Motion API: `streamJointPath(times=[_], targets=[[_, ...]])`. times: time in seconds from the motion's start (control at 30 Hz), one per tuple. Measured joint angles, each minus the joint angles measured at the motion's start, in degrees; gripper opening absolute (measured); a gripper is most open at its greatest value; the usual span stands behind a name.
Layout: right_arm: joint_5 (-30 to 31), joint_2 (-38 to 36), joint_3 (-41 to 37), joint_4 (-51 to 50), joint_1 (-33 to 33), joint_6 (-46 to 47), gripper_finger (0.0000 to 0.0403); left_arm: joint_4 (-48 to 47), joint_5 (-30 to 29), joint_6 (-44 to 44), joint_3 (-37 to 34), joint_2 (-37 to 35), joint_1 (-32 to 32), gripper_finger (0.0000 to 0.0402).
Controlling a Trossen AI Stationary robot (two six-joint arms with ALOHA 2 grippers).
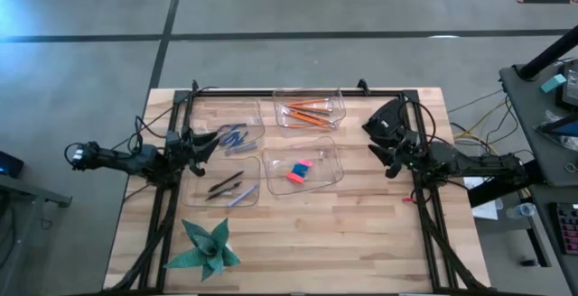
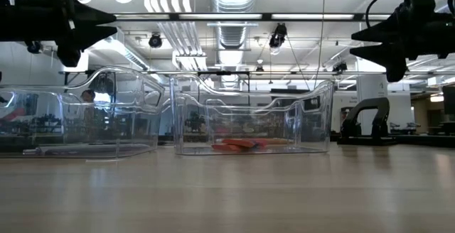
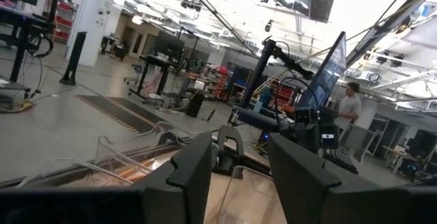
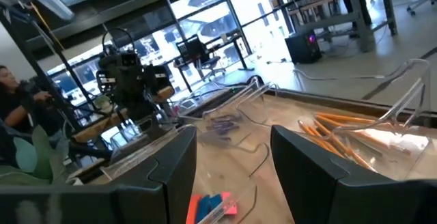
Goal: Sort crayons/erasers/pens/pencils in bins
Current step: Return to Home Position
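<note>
Looking sorted already — four bins (image 1: pixel 336 148) clustered mid-table, each holding one kind. Taking the green leafy plant (image 1: pixel 206 247) at the near edge as landmark: pens (image 1: pixel 226 187) lying in the bin just beyond the plant; crayons (image 1: pixel 234 137) in the bin farther back on the same side; erasers (image 1: pixel 299 171) — pink and light blue — in the bin beyond and to the right of the plant; pencils (image 1: pixel 307 112) in the bin farthest from the plant, at the back. No loose pieces showing on the bare wood. Left gripper (image 1: pixel 200 143) hovering clear of the table beside the crayon bin, beyond the plant, fingers (image 3: pixel 192 171) parted with nothing between them. Right gripper (image 1: pixel 383 143) hanging well across the table from the plant, outside the eraser bin, fingers (image 4: pixel 173 161) partly open, also holding nothing. Judging the sorting step as finished or nearly so; next move likely calling only for a check for strays, then parking both arms. Small red mark by the right arm's base too tiny to identify.
</note>
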Motion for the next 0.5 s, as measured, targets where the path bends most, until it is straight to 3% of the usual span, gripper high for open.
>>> streamJointPath(times=[0.5], targets=[[-0.04, 0.00, 0.00, -0.75, 0.00, 0.13, 0.0178, 0.07, 0.00, -0.02, -0.09, 0.10, 0.00, 0.0130]])
